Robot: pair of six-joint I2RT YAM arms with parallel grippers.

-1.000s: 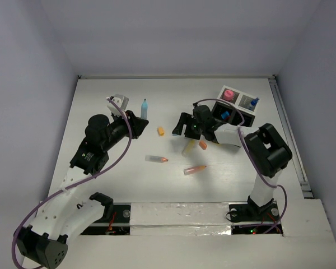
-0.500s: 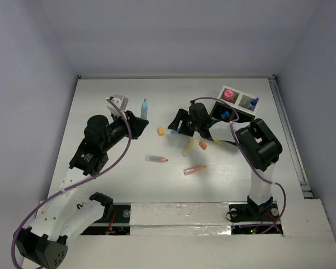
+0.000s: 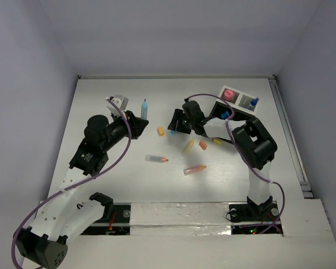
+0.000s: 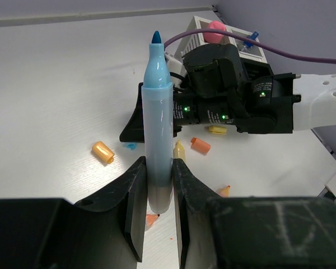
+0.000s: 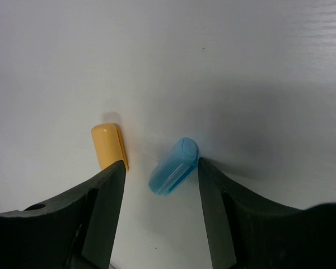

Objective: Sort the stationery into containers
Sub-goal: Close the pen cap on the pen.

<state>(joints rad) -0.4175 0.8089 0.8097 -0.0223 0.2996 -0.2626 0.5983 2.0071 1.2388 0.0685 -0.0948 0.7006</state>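
Right gripper [image 5: 160,171] open around blue cap [image 5: 173,166], lower centre: light, slick, rigid; pinch its sides. Left gripper [image 4: 158,165] clamps blue marker [image 4: 158,101].

Plain lilac-grey walls [image 3: 173,33] are standing left, far and right, enclosing a white table [image 3: 168,92] under even light.

White table [image 3: 224,185], matte, bare surface lightly scuffed. Pale grey-lilac walls [image 3: 173,33] close it in at the back and on both sides. Metal rail [image 3: 289,134] runs along the table's right edge. Strip of crinkled white tape [image 3: 179,213] lies across the near edge.
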